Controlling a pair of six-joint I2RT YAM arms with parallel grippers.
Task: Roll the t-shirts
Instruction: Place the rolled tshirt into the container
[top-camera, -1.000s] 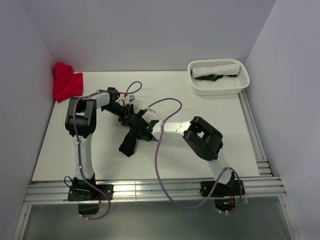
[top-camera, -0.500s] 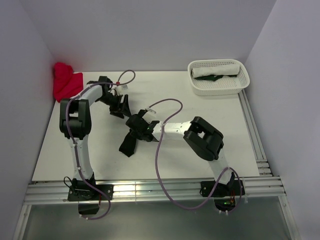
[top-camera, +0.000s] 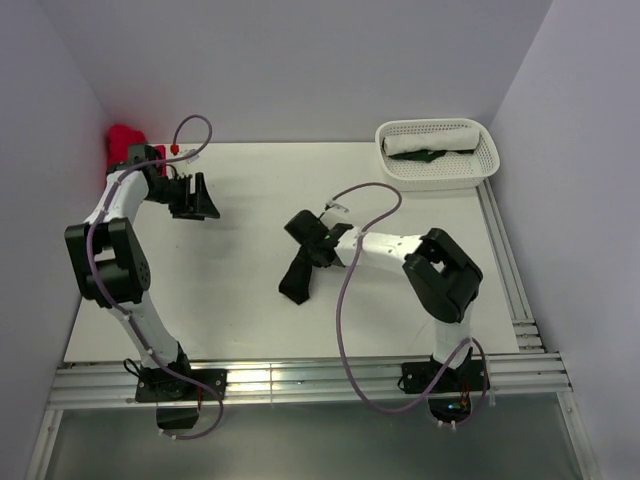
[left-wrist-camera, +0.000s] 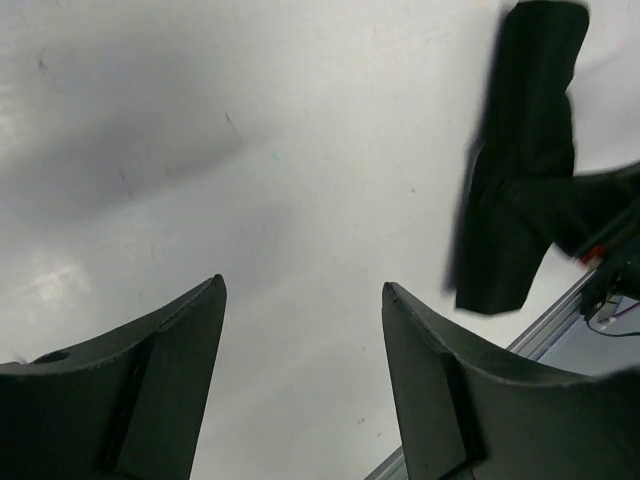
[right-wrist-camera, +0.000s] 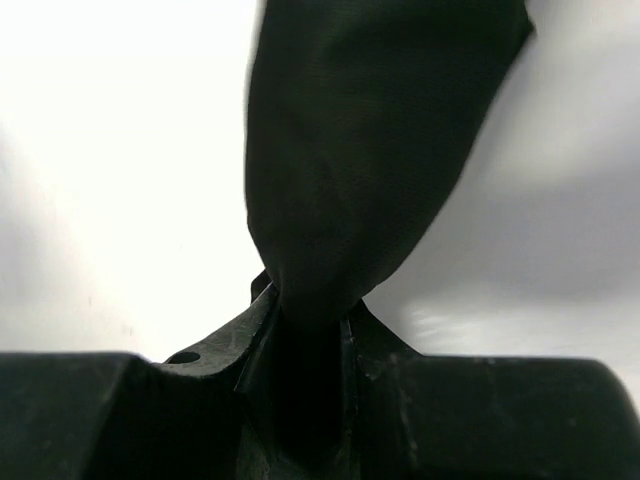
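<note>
A black t-shirt (top-camera: 296, 280) hangs bunched in a long strip over the middle of the table, with my right gripper (top-camera: 310, 245) shut on its middle. The right wrist view shows the fabric (right-wrist-camera: 370, 150) pinched between the jaws of the right gripper (right-wrist-camera: 310, 320). Near the back left, my left gripper (top-camera: 197, 198) stands open and holds nothing. In the left wrist view the gripper (left-wrist-camera: 300, 290) has bare table between its fingers (left-wrist-camera: 170, 370), and the black t-shirt (left-wrist-camera: 520, 190) is far off at the upper right. A red t-shirt (top-camera: 124, 141) lies in the back left corner, partly hidden by the left arm.
A white perforated basket (top-camera: 483, 165) stands at the back right, holding a rolled white t-shirt (top-camera: 432, 139) and a dark green one (top-camera: 425, 156). Metal rails run along the front edge (top-camera: 300, 380) and the right side (top-camera: 510, 270). Walls close in the left, back and right.
My left gripper opened, let go of the black t-shirt and swung to the back left by the red one. My right gripper carried the black t-shirt a little to the right.
</note>
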